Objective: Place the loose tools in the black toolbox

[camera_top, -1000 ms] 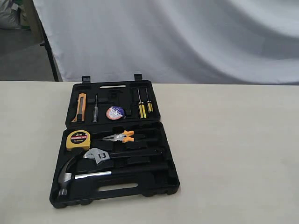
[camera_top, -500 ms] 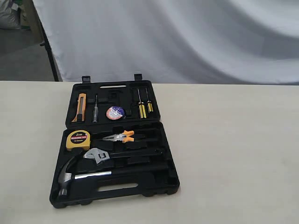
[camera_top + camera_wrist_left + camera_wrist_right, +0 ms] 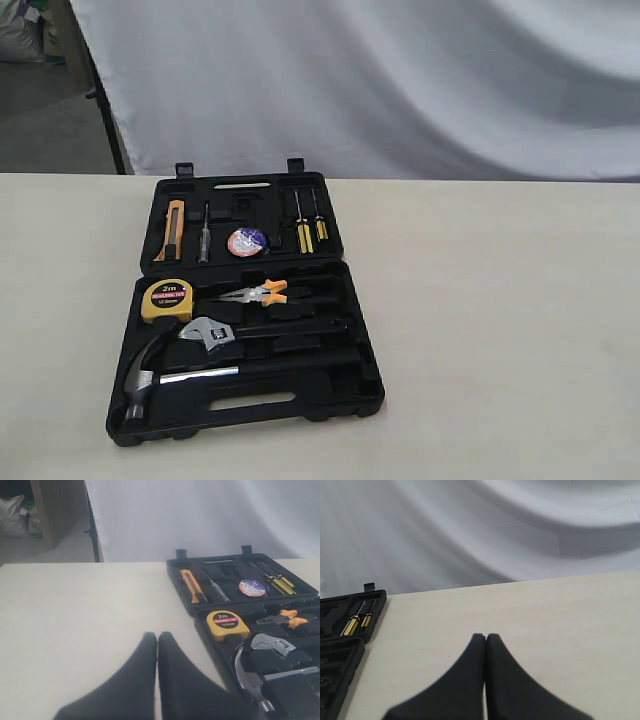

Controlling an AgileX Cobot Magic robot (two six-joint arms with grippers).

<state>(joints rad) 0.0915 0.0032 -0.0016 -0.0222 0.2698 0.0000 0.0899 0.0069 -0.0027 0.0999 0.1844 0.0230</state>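
Observation:
The black toolbox (image 3: 345, 385) lies open on the table, its two halves flat. In its near half rest the claw hammer (image 3: 160, 378) and, just behind it, the adjustable wrench (image 3: 215, 333). The bluish tape roll (image 3: 247, 241) sits in the far half. The left wrist view shows the same hammer (image 3: 250, 680), wrench (image 3: 272, 644) and tape roll (image 3: 252, 587) inside the toolbox (image 3: 180, 572). My left gripper (image 3: 157, 636) is shut and empty over bare table beside the box. My right gripper (image 3: 485, 637) is shut and empty, well away from the toolbox (image 3: 375, 611). Neither gripper appears in the exterior view.
A yellow tape measure (image 3: 167, 299) and orange-handled pliers (image 3: 262, 293) lie in the near half. An orange utility knife (image 3: 174, 229) and two yellow screwdrivers (image 3: 304, 235) lie in the far half. A white cloth (image 3: 400, 90) hangs behind the table.

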